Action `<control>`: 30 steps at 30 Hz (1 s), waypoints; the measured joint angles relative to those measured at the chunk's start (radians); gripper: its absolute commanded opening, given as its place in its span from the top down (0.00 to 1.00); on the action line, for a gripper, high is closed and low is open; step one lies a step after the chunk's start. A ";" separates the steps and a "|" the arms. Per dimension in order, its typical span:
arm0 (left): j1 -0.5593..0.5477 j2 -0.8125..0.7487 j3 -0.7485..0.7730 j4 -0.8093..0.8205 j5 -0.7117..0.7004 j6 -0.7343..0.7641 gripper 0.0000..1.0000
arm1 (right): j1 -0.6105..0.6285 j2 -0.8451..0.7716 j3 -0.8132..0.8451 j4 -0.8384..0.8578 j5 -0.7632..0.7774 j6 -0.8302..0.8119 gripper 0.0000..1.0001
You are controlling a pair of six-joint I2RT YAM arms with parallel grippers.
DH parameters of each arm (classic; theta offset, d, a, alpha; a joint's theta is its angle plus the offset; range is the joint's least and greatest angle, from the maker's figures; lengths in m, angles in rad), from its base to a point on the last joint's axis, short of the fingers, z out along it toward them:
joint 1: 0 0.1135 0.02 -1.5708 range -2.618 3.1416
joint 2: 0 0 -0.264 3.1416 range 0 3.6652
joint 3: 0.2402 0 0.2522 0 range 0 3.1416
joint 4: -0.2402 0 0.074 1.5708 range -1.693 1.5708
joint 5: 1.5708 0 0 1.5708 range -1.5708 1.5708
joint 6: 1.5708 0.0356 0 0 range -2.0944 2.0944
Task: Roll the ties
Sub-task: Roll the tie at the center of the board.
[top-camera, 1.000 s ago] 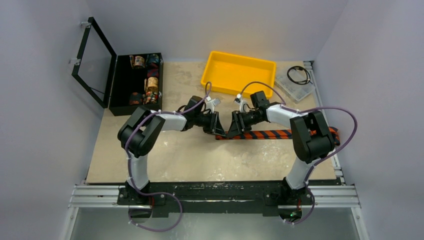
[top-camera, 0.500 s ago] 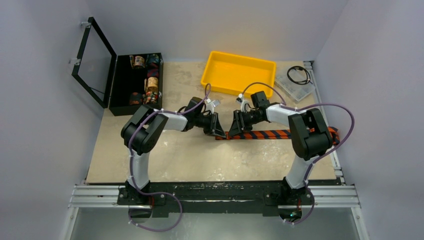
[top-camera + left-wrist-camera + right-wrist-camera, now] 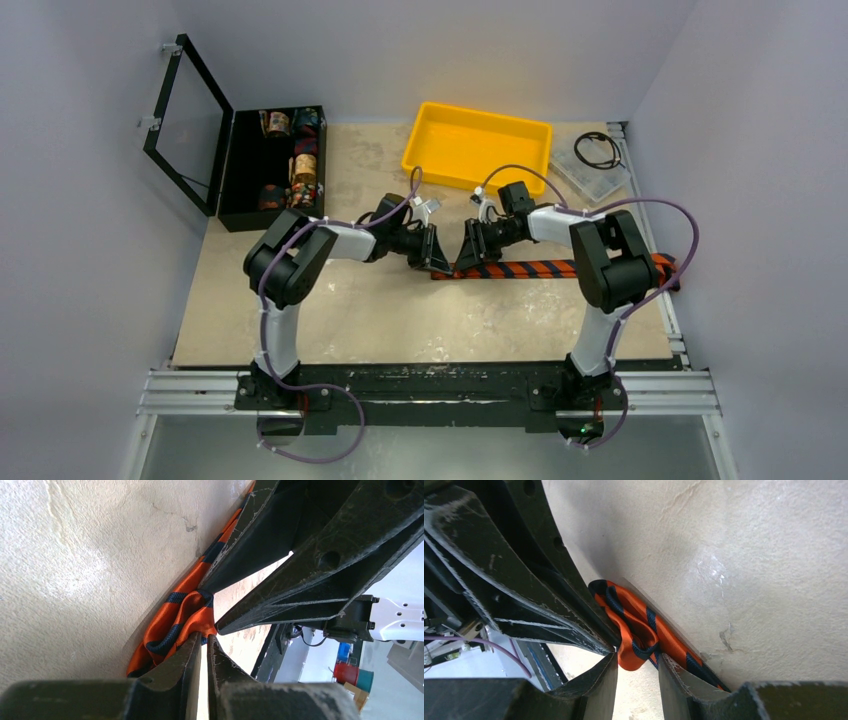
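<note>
While the two wrists have kept their place at the near-left end of the tie (image 3: 520,268), the right arm (image 3: 605,262) has swung its elbow leftward since a second ago. More of the tie's far right end now shows past it. The left arm (image 3: 290,262) has edged its elbow a little to the right. The tie itself has not shifted on the surface (image 3: 380,310).

It lies stretched left to right across the middle of the surface, orange with dark navy stripes. Its left end is bunched into a small raised fold, and both sets of jaws meet there, tip to tip from opposite sides.

The right jaws stand partly apart, straddling the fold, with a fingertip touching the cloth on either side. The left jaws are drawn to a thin slit with their tips against the same fold. The slit looks bare, and I cannot tell whether any cloth is caught at the very tips.

Both arms reach inward and forward from their bases. The elbows are raised and the forearms angle down toward the centre. The wrists sit low, just above the surface, facing each other.
</note>
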 measured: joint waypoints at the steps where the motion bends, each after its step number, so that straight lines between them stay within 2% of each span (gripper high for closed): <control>1: 0.000 0.002 0.000 0.000 0.000 0.000 0.92 | 0.001 0.003 0.006 0.003 0.000 0.002 0.69; 4: 0.000 0.006 0.000 0.000 0.000 0.000 0.92 | 0.005 0.005 0.009 0.013 -0.002 0.011 0.73; 6: 0.000 0.007 0.000 0.000 0.000 0.000 0.92 | 0.007 0.005 0.009 0.015 -0.002 0.014 0.81; 9: 0.000 0.007 0.000 0.000 0.000 0.000 0.92 | 0.008 0.006 0.009 0.015 -0.001 0.010 0.98; 13: 0.000 0.007 0.000 0.003 0.004 0.005 0.73 | 0.008 0.006 0.012 0.011 0.007 -0.002 1.00; 16: 0.000 -0.014 -0.001 -0.005 0.011 0.036 0.53 | 0.010 0.006 0.015 0.007 0.022 -0.011 1.00; 19: 0.000 -0.084 -0.009 -0.046 0.008 0.103 0.48 | 0.011 0.008 0.019 0.003 0.027 -0.021 1.00; 22: -0.002 -0.204 -0.008 -0.138 -0.007 0.245 0.46 | 0.012 0.013 0.023 0.000 0.034 -0.031 1.00; 25: -0.007 -0.314 0.028 -0.281 -0.038 0.462 0.43 | 0.013 0.023 0.023 -0.003 0.042 -0.038 1.00; 30: -0.068 -0.387 0.120 -0.500 -0.140 0.942 0.31 | 0.013 0.026 0.025 -0.006 0.042 -0.044 1.00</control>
